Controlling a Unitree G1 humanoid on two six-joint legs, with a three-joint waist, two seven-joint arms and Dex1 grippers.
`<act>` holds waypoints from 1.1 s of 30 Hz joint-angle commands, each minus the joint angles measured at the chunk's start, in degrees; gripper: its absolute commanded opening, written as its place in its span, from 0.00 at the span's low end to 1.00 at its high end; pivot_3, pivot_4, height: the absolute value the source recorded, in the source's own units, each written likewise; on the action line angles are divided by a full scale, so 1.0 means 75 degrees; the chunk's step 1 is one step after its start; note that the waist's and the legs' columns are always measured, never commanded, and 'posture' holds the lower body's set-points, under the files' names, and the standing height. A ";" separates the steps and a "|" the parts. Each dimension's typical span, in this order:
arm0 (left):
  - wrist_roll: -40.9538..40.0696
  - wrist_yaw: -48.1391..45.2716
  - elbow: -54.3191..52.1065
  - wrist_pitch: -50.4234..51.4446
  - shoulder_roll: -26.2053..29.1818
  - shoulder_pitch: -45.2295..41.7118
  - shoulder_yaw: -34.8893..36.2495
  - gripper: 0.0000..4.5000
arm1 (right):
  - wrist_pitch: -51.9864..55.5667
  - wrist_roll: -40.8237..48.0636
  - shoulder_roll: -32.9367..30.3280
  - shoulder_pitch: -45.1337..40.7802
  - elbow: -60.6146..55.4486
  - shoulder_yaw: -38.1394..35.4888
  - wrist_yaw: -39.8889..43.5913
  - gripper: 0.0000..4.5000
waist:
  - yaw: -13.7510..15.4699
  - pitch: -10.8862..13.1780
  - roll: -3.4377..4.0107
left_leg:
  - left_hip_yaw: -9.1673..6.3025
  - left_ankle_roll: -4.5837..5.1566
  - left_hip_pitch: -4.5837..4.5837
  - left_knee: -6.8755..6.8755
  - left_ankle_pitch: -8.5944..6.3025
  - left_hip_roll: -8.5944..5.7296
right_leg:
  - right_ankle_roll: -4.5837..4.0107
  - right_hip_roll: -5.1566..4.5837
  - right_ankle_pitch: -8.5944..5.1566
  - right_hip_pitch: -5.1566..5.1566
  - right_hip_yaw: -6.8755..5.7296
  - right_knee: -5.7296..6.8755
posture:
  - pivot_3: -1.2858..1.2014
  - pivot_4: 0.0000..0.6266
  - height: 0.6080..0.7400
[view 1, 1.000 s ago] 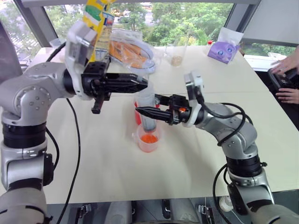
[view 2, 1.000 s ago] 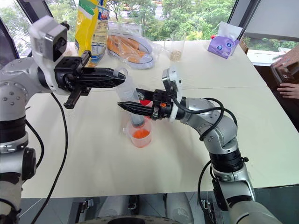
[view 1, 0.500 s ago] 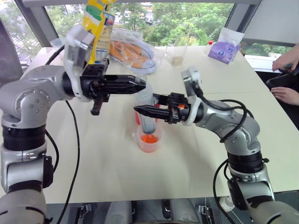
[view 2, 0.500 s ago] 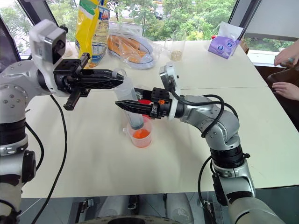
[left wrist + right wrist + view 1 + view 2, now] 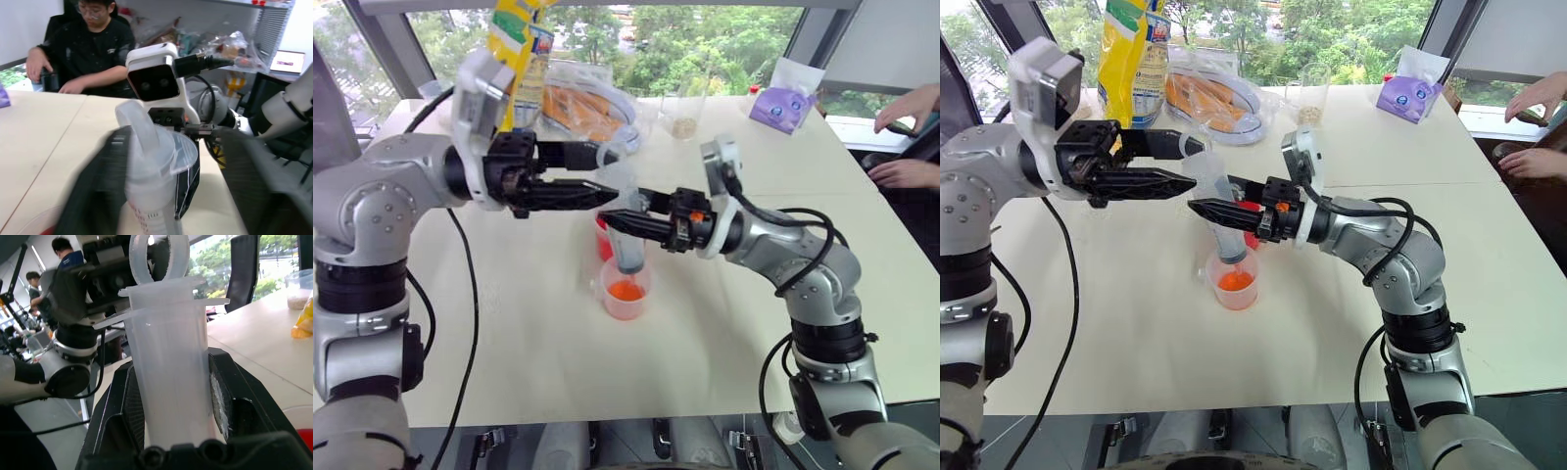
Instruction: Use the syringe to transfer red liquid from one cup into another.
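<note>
Two fingers of your R gripper (image 5: 619, 221) are clamped on the syringe (image 5: 628, 227) barrel, tip over the short cup (image 5: 626, 289) w/ red liquid (image 5: 626, 291) in it; L gripper (image 5: 597, 172) spread wide at plunger, so discharge looks near done.

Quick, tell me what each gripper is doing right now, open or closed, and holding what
Left gripper: open, fingers spread either side of the plunger top of the large clear plastic syringe, not gripping.
Right gripper: shut on the syringe barrel.

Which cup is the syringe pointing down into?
The shorter pale cup nearest the robot, holding shallow orange-red liquid. The taller vivid-red cup stands behind the syringe.
</note>
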 commanded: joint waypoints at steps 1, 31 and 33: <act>-0.0044 0.0117 0.0150 0.0146 0.0145 -0.0025 0.0206 0.99 | -0.0207 0.0342 0.0166 -0.0211 -0.0303 -0.0276 -0.0084 0.32 | -0.0002 0.0000 0.0000 | -0.0001 0.0000 0.0000 0.0000 0.0000 0.0001 | 0.0000 0.0001 0.0000 0.0000 0.0000 0.0000 | 0.52 0.24 1.00; -0.0299 0.0964 -0.1419 -0.0378 0.0763 0.2755 0.1373 0.99 | 0.5844 -0.0319 -0.1959 -0.3230 0.5195 -0.1410 -0.5138 0.32 | -0.0027 0.0005 0.0004 | 0.0032 0.0031 -0.0011 -0.0024 -0.0019 -0.0006 | -0.0033 -0.0037 -0.0014 -0.0007 0.0003 -0.0037 | 0.52 0.24 1.00; -0.0199 0.0952 -0.1520 -0.0483 0.0818 0.2914 0.1306 0.99 | 0.6271 -0.0644 -0.2001 -0.3143 0.5463 -0.1116 -0.5012 0.32 | -0.0036 0.0005 0.0004 | 0.0035 0.0032 -0.0011 -0.0024 -0.0019 -0.0006 | -0.0023 -0.0032 -0.0009 -0.0008 0.0002 -0.0037 | 0.52 0.24 1.00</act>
